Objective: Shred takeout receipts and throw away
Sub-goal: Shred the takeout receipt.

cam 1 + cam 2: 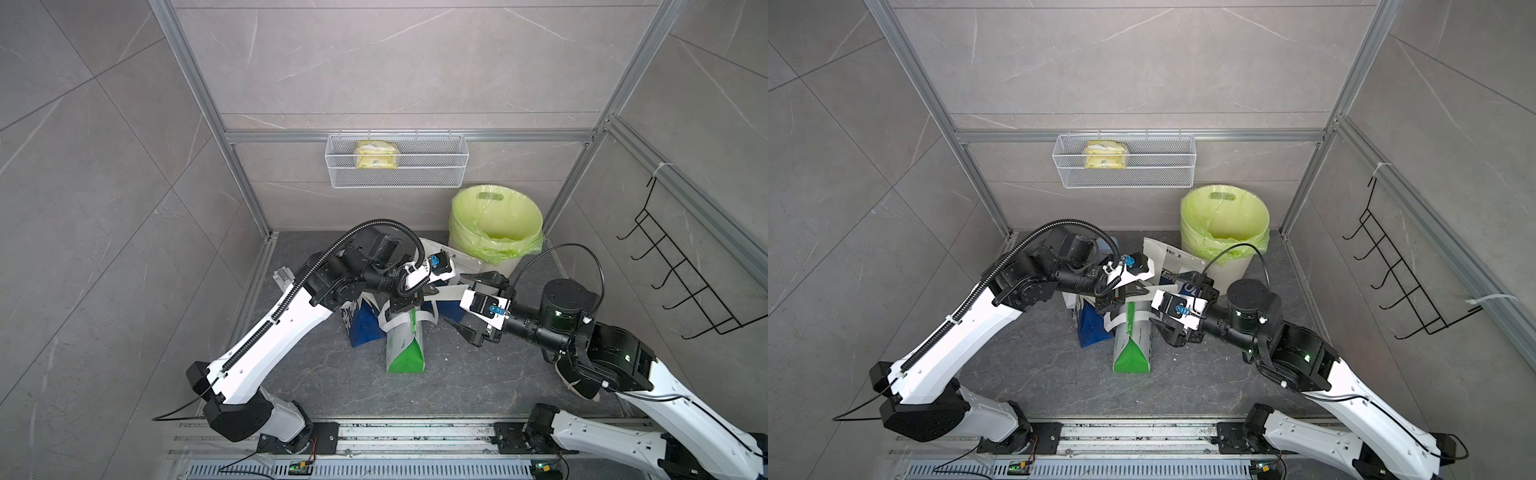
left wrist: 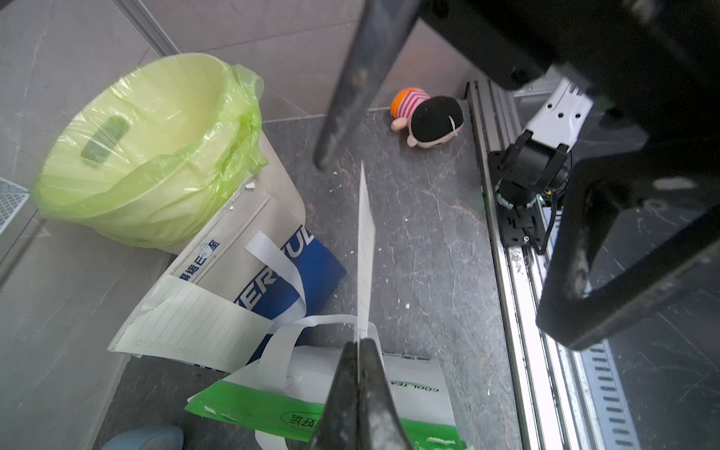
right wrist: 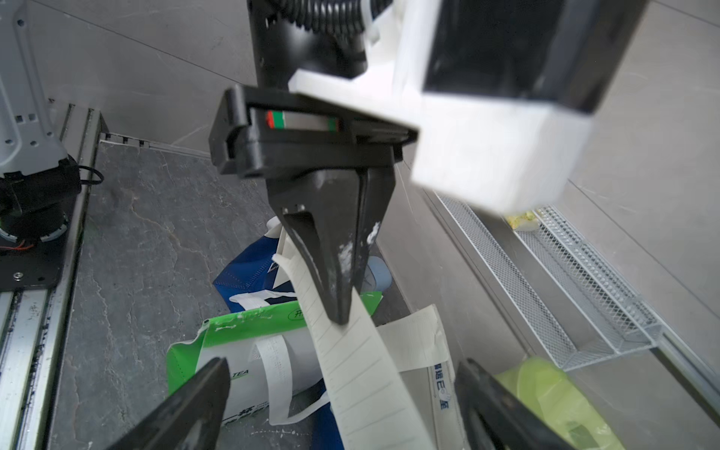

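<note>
A narrow receipt strip is pinched at one end between the tightly closed jaws of the left gripper. From the left wrist it is seen edge-on, sticking straight out past the tips. From the right wrist its face shows faint ruled lines. There it runs from the left tips toward the camera, through the gap of the right gripper. The right jaws stand wide apart, one on each side of the strip, and neither can be seen touching it.

A second receipt, wider and also lined, lies on the blue bag, off to one side of the left jaws. The green bag stands upright directly beneath the left jaws, its white handles looping up near the tips. Small paper bits dot the floor below the right jaws.

The bin, lined with green plastic, stands just beside the blue bag, farther from both pairs of jaws. A toy lies on the floor well beyond the right jaws, near the rail.

In a top view the two grippers meet over the bags, tips close together. The wall basket hangs well apart from them, with a yellow pack inside.
</note>
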